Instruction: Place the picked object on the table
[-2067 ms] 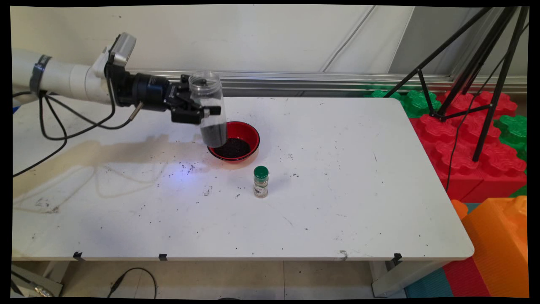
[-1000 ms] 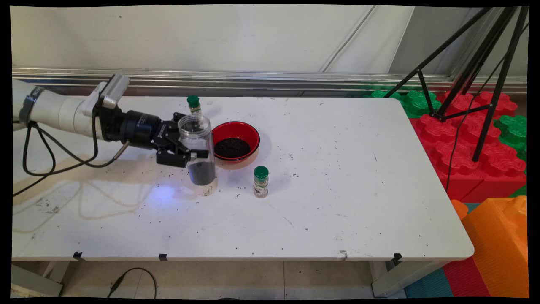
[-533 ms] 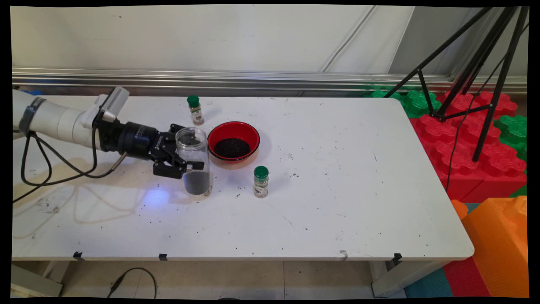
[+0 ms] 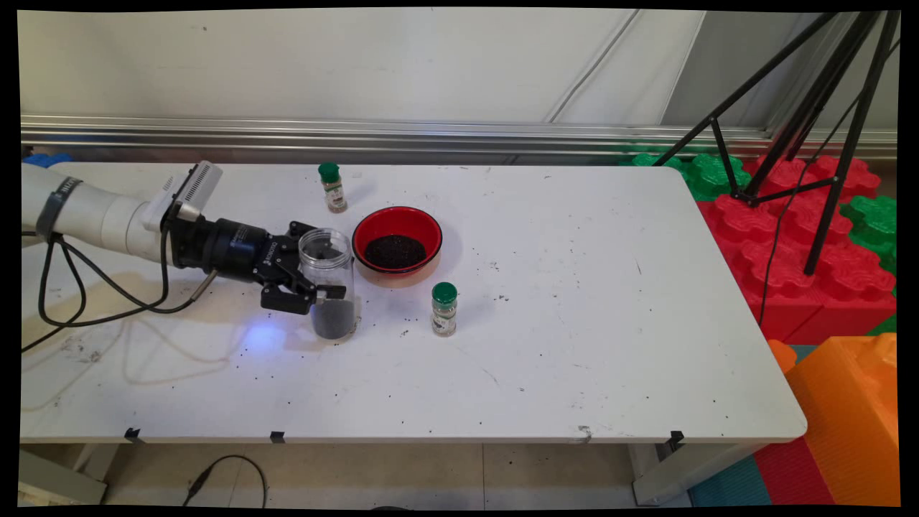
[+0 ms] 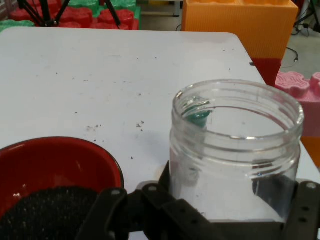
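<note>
The gripper (image 4: 327, 276) reaches in from the left, low over the table (image 4: 574, 345), with its fingers closed around a clear jar (image 4: 328, 281). The jar stands upright with its mouth open at the top and a dark granular fill (image 4: 333, 320) in its lower part; its base looks to be on the tabletop or just above it, and the pictures do not settle which. One finger (image 4: 332, 291) crosses the near side of the jar at about mid-height; the other lies behind the glass.

In the hand view the jar (image 5: 235, 150) sits between the two sides of the black linkage, its threaded rim wide open towards the camera.

Just right of the jar and a little farther back stands a red bowl (image 4: 397, 244) holding a dark layer of the same kind of grains (image 4: 395, 251). Jar and bowl are close but appear not to touch. In the hand view the bowl (image 5: 55, 165) lies at lower left of the jar.

A small spice bottle with a green cap (image 4: 444, 309) stands upright to the right of the jar, in front of the bowl. A second one (image 4: 332, 187) stands near the table's far edge, behind the jar. Dark specks are scattered on the tabletop around the jar and bowl.
</note>
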Robot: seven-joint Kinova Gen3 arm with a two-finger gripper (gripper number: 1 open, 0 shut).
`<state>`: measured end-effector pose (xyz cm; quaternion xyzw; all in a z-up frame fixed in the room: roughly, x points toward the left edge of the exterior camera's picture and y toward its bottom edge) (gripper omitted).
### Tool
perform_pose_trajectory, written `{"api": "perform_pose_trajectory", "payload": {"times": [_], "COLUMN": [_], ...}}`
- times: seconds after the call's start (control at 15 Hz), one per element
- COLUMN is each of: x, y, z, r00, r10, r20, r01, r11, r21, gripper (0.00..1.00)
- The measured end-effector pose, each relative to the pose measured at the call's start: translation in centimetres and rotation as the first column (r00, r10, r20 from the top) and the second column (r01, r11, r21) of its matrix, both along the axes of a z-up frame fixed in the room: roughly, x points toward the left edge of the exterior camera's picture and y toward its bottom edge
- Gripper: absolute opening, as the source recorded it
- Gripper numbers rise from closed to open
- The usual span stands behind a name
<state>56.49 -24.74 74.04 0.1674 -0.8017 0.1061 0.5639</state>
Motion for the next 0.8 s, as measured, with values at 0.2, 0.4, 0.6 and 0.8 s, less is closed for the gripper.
{"api": "perform_pose_trajectory", "payload": {"times": [0.2, 0.4, 0.6, 0.8], "x": [0.0, 0.1, 0.1, 0.2], "y": [0.0, 0.1, 0.3, 0.4], "z": [-0.4, -0.7, -1.1, -1.4], "r00": [1.000, 1.000, 1.000, 1.000], "r10": [0.001, 0.001, 0.000, -0.001], "r20": [0.003, 0.006, 0.011, 0.014], "r01": [-0.001, -0.001, 0.000, 0.001], "r11": [1.000, 1.000, 1.000, 1.000], "r21": [-0.001, -0.002, -0.002, -0.003], "gripper": [0.00, 0.00, 0.00, 0.00]}}
